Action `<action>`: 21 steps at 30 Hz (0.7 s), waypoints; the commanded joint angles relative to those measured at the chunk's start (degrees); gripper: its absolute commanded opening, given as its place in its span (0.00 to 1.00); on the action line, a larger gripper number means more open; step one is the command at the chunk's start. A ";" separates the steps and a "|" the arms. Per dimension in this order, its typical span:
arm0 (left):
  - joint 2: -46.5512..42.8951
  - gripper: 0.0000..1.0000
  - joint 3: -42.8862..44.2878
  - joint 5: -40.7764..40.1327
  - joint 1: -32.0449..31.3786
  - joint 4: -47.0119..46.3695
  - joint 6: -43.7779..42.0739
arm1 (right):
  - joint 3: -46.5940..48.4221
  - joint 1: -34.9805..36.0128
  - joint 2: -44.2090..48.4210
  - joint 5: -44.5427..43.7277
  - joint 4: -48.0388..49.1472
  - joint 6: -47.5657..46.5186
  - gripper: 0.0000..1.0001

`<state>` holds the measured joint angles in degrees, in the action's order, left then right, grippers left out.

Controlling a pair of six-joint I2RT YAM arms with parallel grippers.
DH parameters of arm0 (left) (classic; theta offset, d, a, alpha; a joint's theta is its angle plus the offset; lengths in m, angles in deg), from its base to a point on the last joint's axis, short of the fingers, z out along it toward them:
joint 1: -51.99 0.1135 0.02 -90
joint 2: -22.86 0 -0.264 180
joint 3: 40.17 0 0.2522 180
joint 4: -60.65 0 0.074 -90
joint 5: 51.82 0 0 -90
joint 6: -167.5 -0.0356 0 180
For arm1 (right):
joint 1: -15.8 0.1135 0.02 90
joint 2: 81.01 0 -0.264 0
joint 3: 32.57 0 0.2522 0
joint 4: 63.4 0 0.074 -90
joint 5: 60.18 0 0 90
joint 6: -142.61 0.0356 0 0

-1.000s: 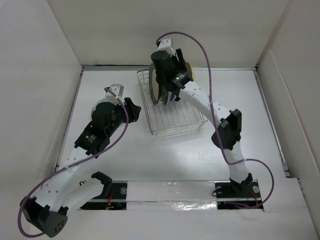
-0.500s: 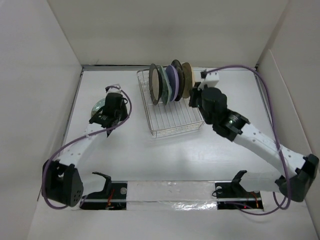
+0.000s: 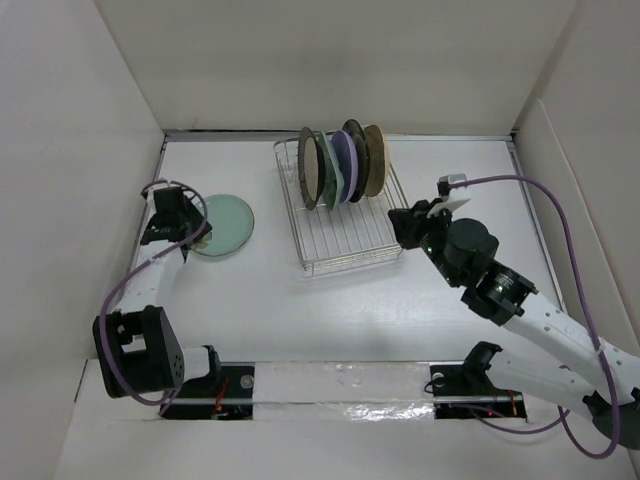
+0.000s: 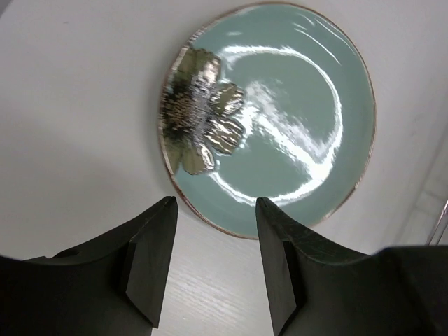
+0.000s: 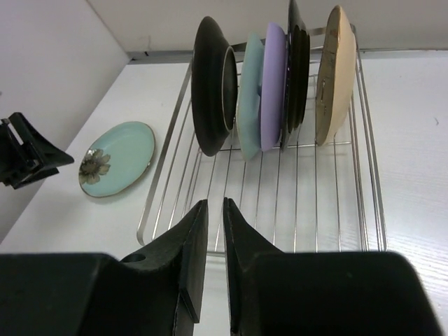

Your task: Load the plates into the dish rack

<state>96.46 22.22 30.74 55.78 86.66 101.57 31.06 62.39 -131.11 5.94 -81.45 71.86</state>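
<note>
A pale green round plate (image 3: 222,224) (image 4: 280,119) (image 5: 119,157) with a shiny flower print lies flat on the table, left of the dish rack (image 3: 345,240) (image 5: 165,175). My left gripper (image 3: 192,238) (image 4: 215,206) is open at the plate's left rim, one finger overlapping the edge, nothing between the fingers. Several plates (image 3: 340,165) stand upright in the rack's far end: a dark-rimmed one (image 5: 210,84), a mint one (image 5: 248,105), a lavender one (image 5: 274,84), another dark-edged one and a tan one (image 5: 334,70). My right gripper (image 3: 405,222) (image 5: 215,203) hovers at the rack's near right corner, barely open and holding nothing.
White walls (image 3: 90,150) box in the table on the left, back and right. The rack's near half is bare wire. The right arm's purple cable (image 3: 540,200) loops over the table's right side. The left gripper (image 5: 28,150) shows at the left edge of the right wrist view.
The left gripper has drawn back left off the green plate, which now lies uncovered, and its jaws have reopened. The right arm has pulled back from the rack toward the near right.
</note>
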 commanded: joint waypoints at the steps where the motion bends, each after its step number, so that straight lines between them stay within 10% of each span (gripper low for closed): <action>1: -1.63 0.46 -1.51 7.15 7.34 -2.84 5.27 | -1.26 0.26 2.81 1.99 3.68 -0.26 0.22; 21: 17.10 0.51 -1.07 12.19 15.19 -14.71 15.65 | -3.99 -0.27 5.99 2.96 5.17 0.09 0.33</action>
<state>113.60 21.30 43.86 70.27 76.24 115.30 27.25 62.37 -125.89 8.87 -79.25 71.90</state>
